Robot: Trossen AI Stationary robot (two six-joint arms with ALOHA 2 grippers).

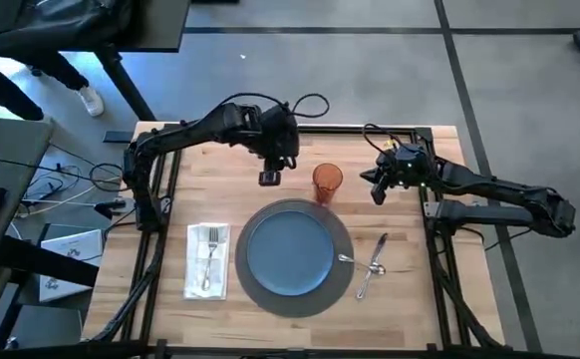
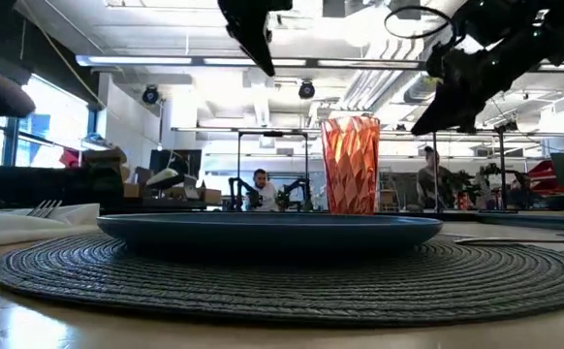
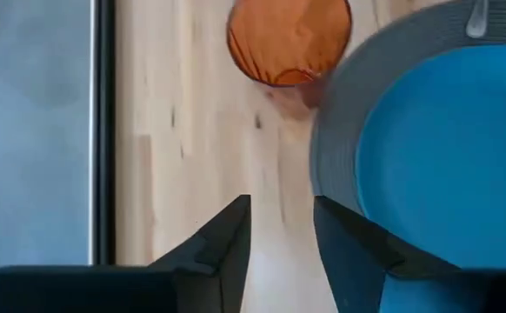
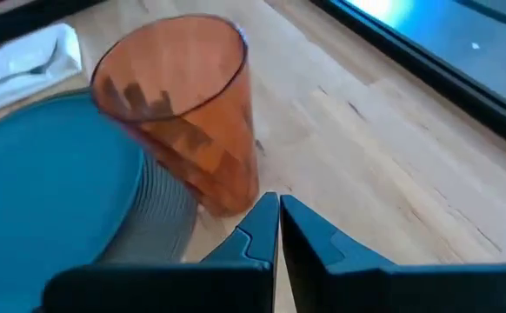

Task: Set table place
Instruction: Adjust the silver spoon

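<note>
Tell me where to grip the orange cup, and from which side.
Grip the orange cup across its upper wall, coming in level from the right gripper's side. It stands upright and tapers downward, so the wider top suits a side pinch. The placemat and blue plate crowd its near side; the right gripper is shut and must open first.

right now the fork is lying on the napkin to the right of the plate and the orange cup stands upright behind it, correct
Not quite. In the high view the fork lies on the white napkin to the left of the blue plate, not the right; a knife and spoon lie on the right. The rest holds: the orange cup stands upright behind the plate.
</note>
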